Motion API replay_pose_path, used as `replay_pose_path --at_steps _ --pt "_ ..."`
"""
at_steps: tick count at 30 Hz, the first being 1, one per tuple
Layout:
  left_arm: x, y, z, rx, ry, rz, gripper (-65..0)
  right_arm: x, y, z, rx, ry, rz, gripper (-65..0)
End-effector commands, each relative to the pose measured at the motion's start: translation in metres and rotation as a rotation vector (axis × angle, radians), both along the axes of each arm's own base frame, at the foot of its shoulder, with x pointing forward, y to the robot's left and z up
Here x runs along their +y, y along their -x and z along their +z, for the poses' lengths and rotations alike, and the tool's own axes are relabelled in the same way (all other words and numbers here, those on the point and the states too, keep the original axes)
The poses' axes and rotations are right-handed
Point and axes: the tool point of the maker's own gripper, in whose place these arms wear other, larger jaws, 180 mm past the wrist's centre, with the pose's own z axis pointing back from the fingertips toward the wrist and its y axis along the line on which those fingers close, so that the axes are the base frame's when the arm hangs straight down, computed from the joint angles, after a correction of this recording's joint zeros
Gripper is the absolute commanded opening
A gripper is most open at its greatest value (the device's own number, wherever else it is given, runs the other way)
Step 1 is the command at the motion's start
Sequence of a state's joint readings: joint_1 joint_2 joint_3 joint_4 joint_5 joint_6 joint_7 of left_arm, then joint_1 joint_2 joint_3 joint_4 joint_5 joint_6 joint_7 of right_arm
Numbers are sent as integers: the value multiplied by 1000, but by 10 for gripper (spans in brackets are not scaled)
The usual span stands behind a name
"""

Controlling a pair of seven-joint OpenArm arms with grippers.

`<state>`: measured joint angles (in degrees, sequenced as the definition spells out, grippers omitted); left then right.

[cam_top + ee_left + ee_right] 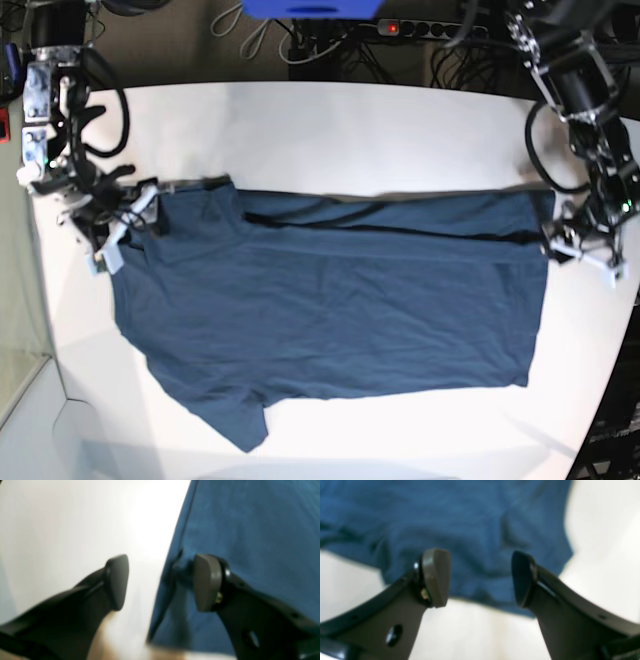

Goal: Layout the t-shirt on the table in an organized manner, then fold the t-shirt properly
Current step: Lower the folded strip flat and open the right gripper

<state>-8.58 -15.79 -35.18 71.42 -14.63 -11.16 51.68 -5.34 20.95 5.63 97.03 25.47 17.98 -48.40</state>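
Right gripper: jaws spread apart, nothing between pads, hovering above crumpled shoulder corner of t-shirt. T-shirt spread sideways across table, one sleeve pointing toward near edge. Left gripper: jaws parted, nothing clamped; one pad over bare table, other pad over cloth, shirt's hem corner edge running between them.

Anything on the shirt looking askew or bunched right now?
Yes. The t-shirt lies mostly flat on the table, but its top edge is folded over along a dark crease, and one sleeve sticks out crooked at the near edge.
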Motion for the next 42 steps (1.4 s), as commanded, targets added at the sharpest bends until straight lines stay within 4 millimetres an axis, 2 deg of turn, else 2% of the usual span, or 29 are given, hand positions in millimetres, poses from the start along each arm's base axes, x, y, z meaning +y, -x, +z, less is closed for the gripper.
replay_pose_path --at_steps 1,3,6,11,14,20,22,28,34,39,42 --pt "14 -4 18 -47 -37 20 -256 -6 -5 9 -36 10 -4 -255" --pt "15 4 13 -35 -35 26 -256 -6 -1 1 -14 4 -11 -255" --pt "5 8 5 -27 -13 25 -256 -12 2 -12 21 -1 -29 -255" --pt "1 9 -1 -25 -4 24 -256 -16 5 -19 30 -5 -41 -255" --pt "-8 5 -9 -54 13 32 -256 -16 5 -20 33 -6 -43 -255" --pt "-15 10 -28 -26 47 42 -256 -28 3 -16 21 22 -44 -255" --pt "-16 12 -31 -18 54 44 -256 -41 2 -12 13 37 -68 -255" --pt "-19 16 -42 9 74 50 -259 -63 6 -7 4 49 -126 -251" --pt "-18 26 -43 28 64 41 -261 -65 6 -7 3 50 -131 -251" --pt "-12 35 -18 -14 -13 16 -261 -65 6 -7 3 50 -131 -250" --pt "-13 40 -15 -1 -20 6 -261 -65 5 -6 0 48 -131 -250"
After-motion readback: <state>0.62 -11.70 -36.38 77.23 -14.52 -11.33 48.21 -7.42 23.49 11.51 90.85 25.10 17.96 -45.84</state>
